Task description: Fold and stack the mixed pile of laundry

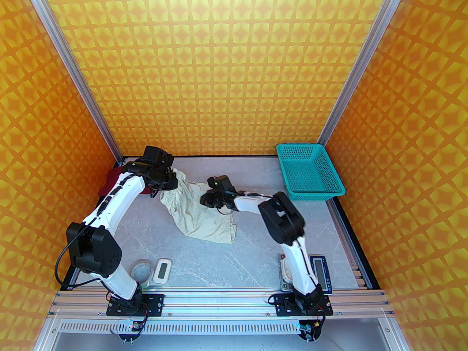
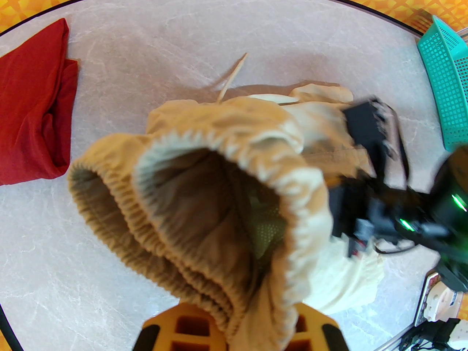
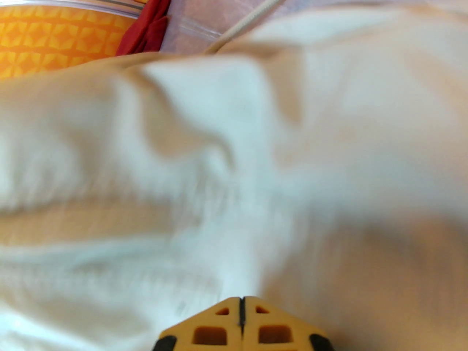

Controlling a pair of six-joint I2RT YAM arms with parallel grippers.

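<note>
Our left hand [image 2: 248, 325] clamped on the shorts [image 2: 226, 123] at the waistband [image 2: 303, 203], right hand [image 3: 241, 320] closed tight against them; we would spread the waistband flat before folding.

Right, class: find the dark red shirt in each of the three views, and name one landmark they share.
Top external: dark red shirt, far-left corner of the table.
Left wrist: shirt at the left edge.
Right wrist: shirt near the top, left of centre.
Shared landmark: the cream shorts.
</note>
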